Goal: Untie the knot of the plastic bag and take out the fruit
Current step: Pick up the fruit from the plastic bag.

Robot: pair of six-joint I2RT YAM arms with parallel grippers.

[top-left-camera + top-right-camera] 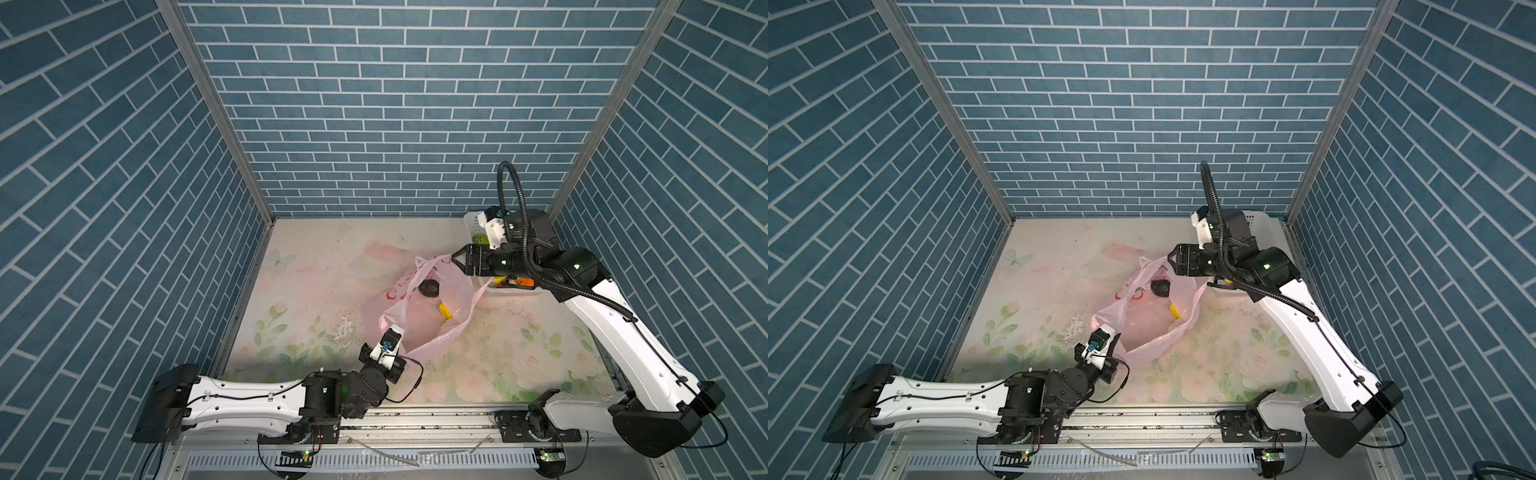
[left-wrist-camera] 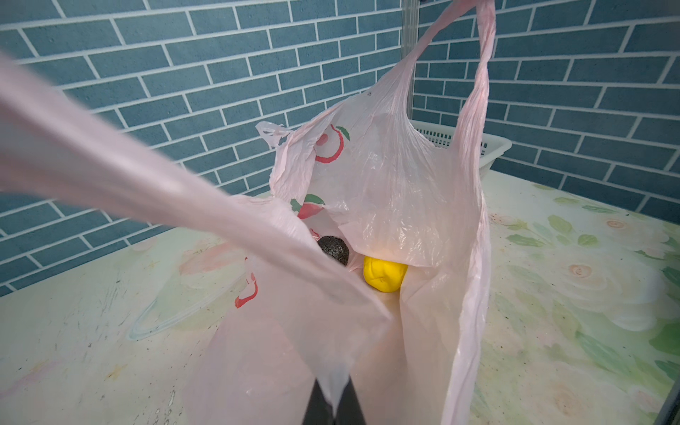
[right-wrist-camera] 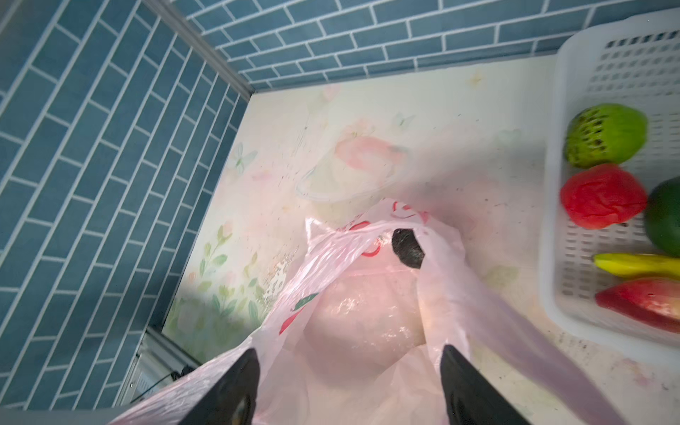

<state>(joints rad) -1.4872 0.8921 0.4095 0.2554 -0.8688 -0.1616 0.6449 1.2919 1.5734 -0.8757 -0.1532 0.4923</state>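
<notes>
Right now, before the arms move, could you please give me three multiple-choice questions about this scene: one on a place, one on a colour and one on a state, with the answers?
1. Where does the avocado lie? A in a drawer; B inside the plastic bag; C on a shelf.
2. What colour is the fruit beside it? A blue; B white; C yellow.
3. The left gripper is: A wide open; B shut on the bag's edge; C shut on a spoon.

Answers:
1 B: pink plastic surrounds it in the left wrist view.
2 C: it shows bright yellow next to the avocado.
3 B: the fingers pinch pink plastic between them.
</notes>
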